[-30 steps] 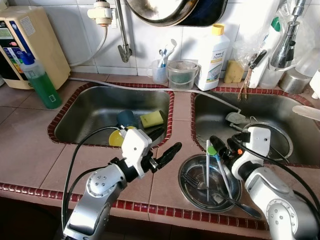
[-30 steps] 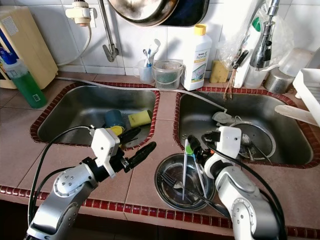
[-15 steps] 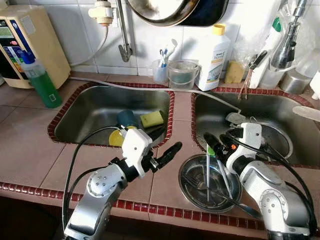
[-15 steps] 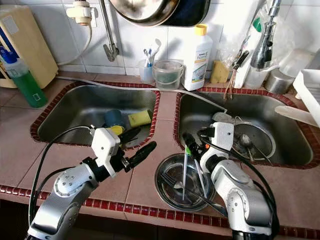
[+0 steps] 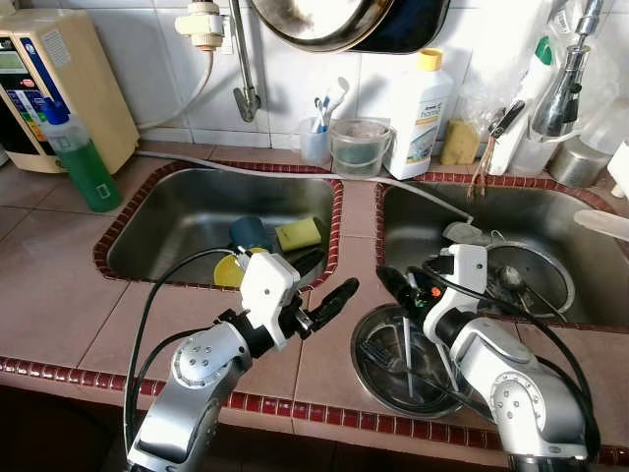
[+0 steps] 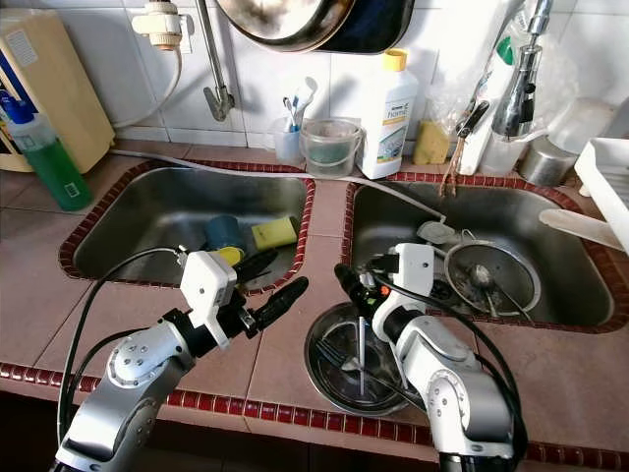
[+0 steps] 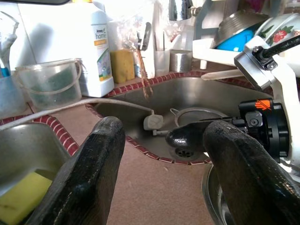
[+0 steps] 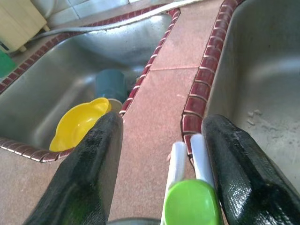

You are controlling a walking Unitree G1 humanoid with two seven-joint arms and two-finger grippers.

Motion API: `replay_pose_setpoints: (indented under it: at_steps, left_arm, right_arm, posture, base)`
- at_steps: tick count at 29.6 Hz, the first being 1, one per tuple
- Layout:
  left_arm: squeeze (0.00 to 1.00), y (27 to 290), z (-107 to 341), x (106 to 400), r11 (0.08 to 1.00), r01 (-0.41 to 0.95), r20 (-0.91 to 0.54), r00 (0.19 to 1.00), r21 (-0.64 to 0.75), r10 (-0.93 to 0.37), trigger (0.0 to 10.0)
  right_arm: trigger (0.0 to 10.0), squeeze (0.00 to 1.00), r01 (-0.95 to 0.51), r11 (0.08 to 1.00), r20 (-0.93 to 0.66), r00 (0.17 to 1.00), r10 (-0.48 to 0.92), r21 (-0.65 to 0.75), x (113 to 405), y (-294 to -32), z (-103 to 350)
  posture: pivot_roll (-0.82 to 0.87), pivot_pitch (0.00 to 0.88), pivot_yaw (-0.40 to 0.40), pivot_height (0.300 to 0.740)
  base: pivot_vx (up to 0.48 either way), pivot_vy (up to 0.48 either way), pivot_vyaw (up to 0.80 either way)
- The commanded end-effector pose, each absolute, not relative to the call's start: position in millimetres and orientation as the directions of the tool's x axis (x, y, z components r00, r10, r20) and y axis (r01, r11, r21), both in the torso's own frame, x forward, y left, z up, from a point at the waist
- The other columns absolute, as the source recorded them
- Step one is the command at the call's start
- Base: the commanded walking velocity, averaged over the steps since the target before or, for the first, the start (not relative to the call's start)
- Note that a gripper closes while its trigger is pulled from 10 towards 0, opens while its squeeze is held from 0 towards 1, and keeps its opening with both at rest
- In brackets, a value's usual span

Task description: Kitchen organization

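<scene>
A round metal bowl [image 5: 360,346] sits on the tiled counter in front of the two sinks, with a fork and two white sticks [image 5: 407,344] in it. The sticks end in a green cap [image 8: 192,204]. My right gripper [image 6: 352,275] hovers over the bowl's far rim, open, and the white sticks stand in the gap against the right-hand finger. My left gripper [image 5: 334,273] is open with nothing in it, just left of the bowl at the left sink's front edge. The left sink holds a yellow bowl [image 5: 228,271], a blue cup [image 5: 248,232] and a yellow sponge [image 5: 298,233].
A metal strainer [image 5: 526,275] with a spoon lies in the right sink. Along the back wall stand a green soap bottle [image 5: 84,162], a beige water unit [image 5: 49,79], a clear tub [image 5: 359,146] and a white detergent bottle [image 5: 420,113]. A pan hangs overhead.
My right gripper has moved left over the bowl toward the left gripper, and the green cap now sits between its fingers. The left arm has not moved.
</scene>
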State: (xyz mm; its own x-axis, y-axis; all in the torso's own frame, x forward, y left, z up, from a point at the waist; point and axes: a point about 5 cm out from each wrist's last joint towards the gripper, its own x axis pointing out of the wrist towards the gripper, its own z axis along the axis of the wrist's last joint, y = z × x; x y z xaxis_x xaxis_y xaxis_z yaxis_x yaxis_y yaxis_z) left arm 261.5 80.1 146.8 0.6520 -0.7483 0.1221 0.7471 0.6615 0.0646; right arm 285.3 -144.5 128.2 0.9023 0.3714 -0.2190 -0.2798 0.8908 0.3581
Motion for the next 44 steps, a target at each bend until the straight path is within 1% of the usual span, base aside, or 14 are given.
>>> replay_pose_setpoints:
  at_steps: [1,9,10,11,12,13,14,22,30,44]
  left_arm:
    - [0.0,79,149,261,0.66,0.747,0.123,0.65,0.082,-0.75,10.0]
    - [0.0,78,149,261,0.659,0.748,0.127,0.648,0.078,-0.751,10.0]
    - [0.0,77,149,261,0.658,0.749,0.128,0.647,0.077,-0.752,10.0]
    - [0.0,77,149,261,0.658,0.749,0.128,0.647,0.077,-0.752,10.0]
    - [0.0,77,149,261,0.657,0.75,0.128,0.646,0.078,-0.752,10.0]
    - [0.0,76,148,261,0.655,0.751,0.128,0.645,0.076,-0.754,10.0]
    - [0.0,76,148,261,0.653,0.753,0.128,0.643,0.075,-0.755,10.0]
    - [0.0,73,149,262,0.645,0.76,0.13,0.634,0.077,-0.762,10.0]
    - [0.0,76,149,262,0.649,0.756,0.124,0.639,0.08,-0.759,10.0]
    - [0.0,75,150,264,0.651,0.755,0.129,0.64,0.081,-0.758,10.0]
  right_arm:
    - [10.0,0.0,-0.276,0.89,-0.234,0.898,0.374,0.363,281,-144,127]
    - [10.0,0.0,-0.264,0.881,-0.269,0.883,0.384,0.392,265,-141,118]
    - [8.7,0.0,-0.266,0.878,-0.268,0.882,0.389,0.399,262,-140,118]
    - [7.9,0.0,-0.26,0.878,-0.27,0.882,0.385,0.402,262,-141,118]
    - [7.9,0.0,-0.255,0.879,-0.272,0.883,0.382,0.404,261,-141,118]
    - [4.5,0.0,-0.249,0.882,-0.276,0.885,0.375,0.4,260,-142,118]
    - [0.0,0.0,-0.248,0.884,-0.275,0.887,0.372,0.396,260,-143,118]
    - [0.0,0.0,-0.202,0.904,-0.266,0.911,0.315,0.378,260,-150,122]
    - [0.0,0.0,-0.184,0.912,-0.262,0.92,0.292,0.367,262,-153,123]
    - [0.0,0.0,-0.171,0.925,-0.253,0.93,0.265,0.34,266,-161,127]
  posture:
    - [-0.25,0.051,0.029,0.74]
    - [-0.26,0.038,0.023,0.74]
    - [-0.26,0.036,0.024,0.74]
    - [-0.26,0.036,0.024,0.74]
    - [-0.26,0.036,0.024,0.74]
    - [-0.27,0.034,0.025,0.74]
    - [-0.27,0.034,0.025,0.74]
    - [-0.28,0.033,0.029,0.74]
    - [-0.28,0.053,0.043,0.74]
    - [-0.28,0.051,0.045,0.74]
  base:
    - [0.0,0.0,0.0]
    - [0.0,0.0,0.0]
    - [0.0,0.0,0.0]
    - [0.0,0.0,0.0]
    - [0.0,0.0,0.0]
    - [0.0,0.0,0.0]
    - [0.0,0.0,0.0]
    - [0.0,0.0,0.0]
    - [0.0,0.0,0.0]
    - [0.0,0.0,0.0]
